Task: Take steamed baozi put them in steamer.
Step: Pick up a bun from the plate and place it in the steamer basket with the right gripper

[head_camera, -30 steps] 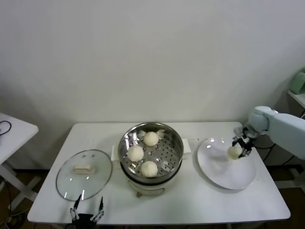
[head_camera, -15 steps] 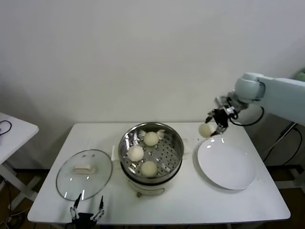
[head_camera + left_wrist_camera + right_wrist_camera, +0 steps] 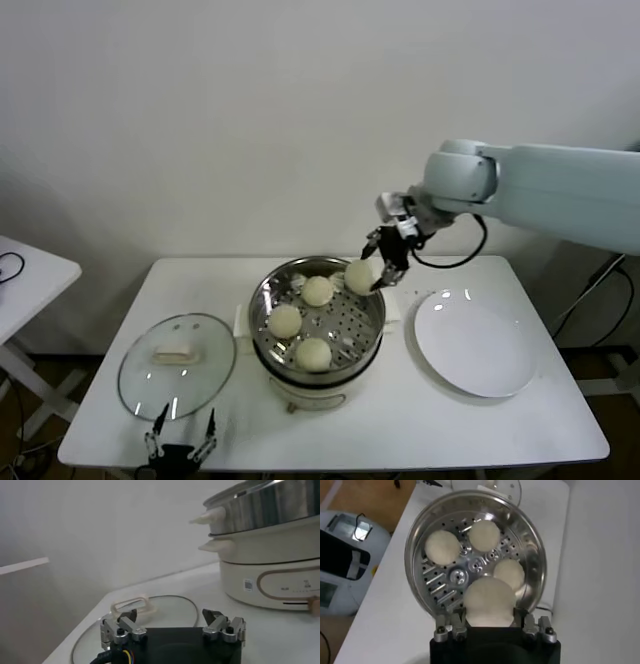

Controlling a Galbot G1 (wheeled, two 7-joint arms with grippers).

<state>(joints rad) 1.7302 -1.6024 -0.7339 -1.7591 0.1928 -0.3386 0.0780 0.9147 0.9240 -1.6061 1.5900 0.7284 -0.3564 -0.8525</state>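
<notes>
Three baozi (image 3: 299, 319) already lie on the perforated tray of the steamer (image 3: 317, 330), which stands mid-table, and the plate (image 3: 478, 347) toward the table's right edge holds none, so only the fourth is left to place. The right gripper (image 3: 381, 262) is clamped on that last bun (image 3: 359, 276), holding it over the steamer's far right rim. The left gripper (image 3: 181, 443) waits at the near left edge, fingers spread, by the lid (image 3: 177, 364)
</notes>
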